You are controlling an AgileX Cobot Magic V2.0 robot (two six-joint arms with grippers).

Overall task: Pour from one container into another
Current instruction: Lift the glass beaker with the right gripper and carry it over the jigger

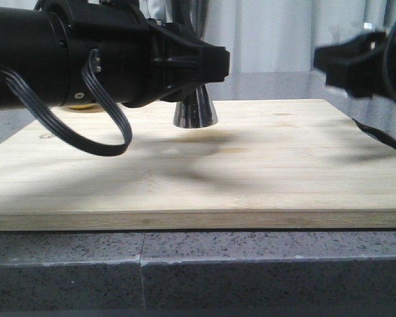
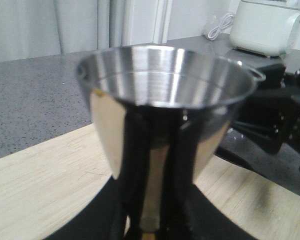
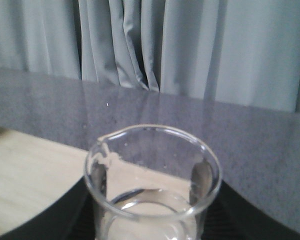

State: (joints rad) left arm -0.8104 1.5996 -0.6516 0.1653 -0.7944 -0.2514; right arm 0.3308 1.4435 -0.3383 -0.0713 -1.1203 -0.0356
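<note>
left gripper (image 1: 204, 63) sits at the jigger (image 1: 195, 112), which is held upright above the wooden board (image 1: 198, 178) at about 12 o'clock from board centre, toward the far edge; only the lower cone shows under the arm in the front view. in the left wrist view the jigger's upper cup (image 2: 167, 82) fills the frame, mouth open and level, with dark finger shapes reflected or pressed along its waist, so the left hand looks pinched on the jigger, probably to steady it as the receiver. right gripper (image 1: 353, 63) hangs off at 3 o'clock, raised above the board and well apart from the jigger. right wrist view shows the beaker (image 3: 155, 185) upright just above the fingers, spout at its 10 o'clock rim, so the right hand seems to be pinching the beaker, though the fingers themselves are hidden. contents unclear, maybe a little clear liquid. judgement: pour not started; beaker needs carrying over the jigger mouth, spout leading. risk: narrow cup, easy spill. a yellow bit (image 1: 79, 105) peeks behind the left arm.
</note>
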